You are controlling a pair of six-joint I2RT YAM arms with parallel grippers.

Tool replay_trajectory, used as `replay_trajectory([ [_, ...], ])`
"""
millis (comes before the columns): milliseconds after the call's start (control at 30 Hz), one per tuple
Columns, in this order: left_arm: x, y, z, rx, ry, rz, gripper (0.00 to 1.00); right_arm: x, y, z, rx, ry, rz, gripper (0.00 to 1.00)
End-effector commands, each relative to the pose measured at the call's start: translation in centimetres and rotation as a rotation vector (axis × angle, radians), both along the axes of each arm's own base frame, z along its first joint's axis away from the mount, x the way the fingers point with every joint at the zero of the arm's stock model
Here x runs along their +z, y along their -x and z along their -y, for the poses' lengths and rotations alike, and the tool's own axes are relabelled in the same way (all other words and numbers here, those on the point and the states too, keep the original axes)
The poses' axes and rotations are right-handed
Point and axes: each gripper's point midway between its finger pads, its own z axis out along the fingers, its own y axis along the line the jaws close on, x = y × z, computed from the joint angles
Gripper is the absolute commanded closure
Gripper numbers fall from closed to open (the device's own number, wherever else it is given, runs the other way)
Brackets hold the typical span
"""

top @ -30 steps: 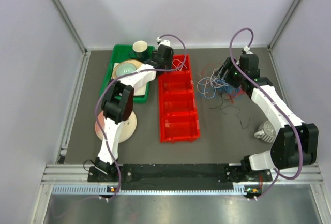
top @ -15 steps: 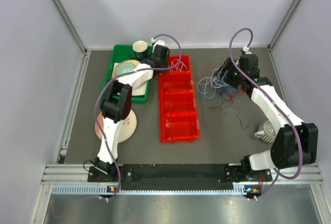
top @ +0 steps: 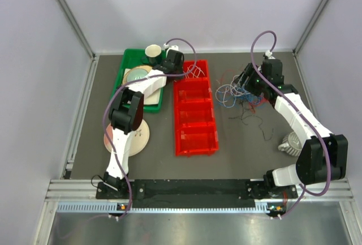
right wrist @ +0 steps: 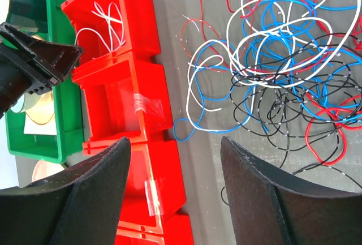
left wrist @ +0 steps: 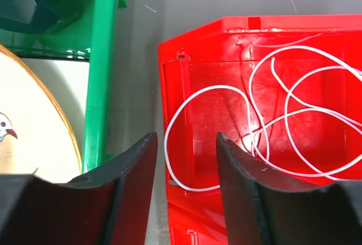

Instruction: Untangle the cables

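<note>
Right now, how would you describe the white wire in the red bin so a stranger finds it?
Find the central red bin row; take its farthest compartment, beside the green tray. The white wire looped inside is the only one in a bin; the other cables lie tangled on the table.

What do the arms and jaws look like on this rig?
Both are alike: the left arm and right arm have white links with bulky black joint housings and black bases. A purple hose runs along each and arches up at the wrist. Each arm's jaws are two broad matte-black wedges with rounded edges. No markings are visible.
</note>
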Motion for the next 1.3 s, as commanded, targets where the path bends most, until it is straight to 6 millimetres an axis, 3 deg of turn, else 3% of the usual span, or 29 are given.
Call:
replay_trajectory([
  [0,2.0,0.0,0.4,0.001,0.063,0.029,0.51,1.0,-0.5,0.0,-0.004,-0.017,0.034,0.36],
  [367,2.4,-0.2,0.0,0.004,0.065,0.032,0.71,1.4,-0.3,0.1,-0.007,-0.017,0.045,0.36],
  [600,3.9,-0.4,0.5,-0.016,0.088,0.061,1.00,1.6,-0.2,0.1,-0.006,-0.021,0.050,0.36],
  [1133,3.3,-1.5,4.6,-0.138,0.171,0.058,1.00,1.6,-0.1,0.4,-0.018,-0.012,0.051,0.36],
  [1267,3.7,-1.7,4.4,-0.139,0.140,0.077,1.00,1.4,0.0,0.6,-0.021,-0.001,0.045,0.36],
])
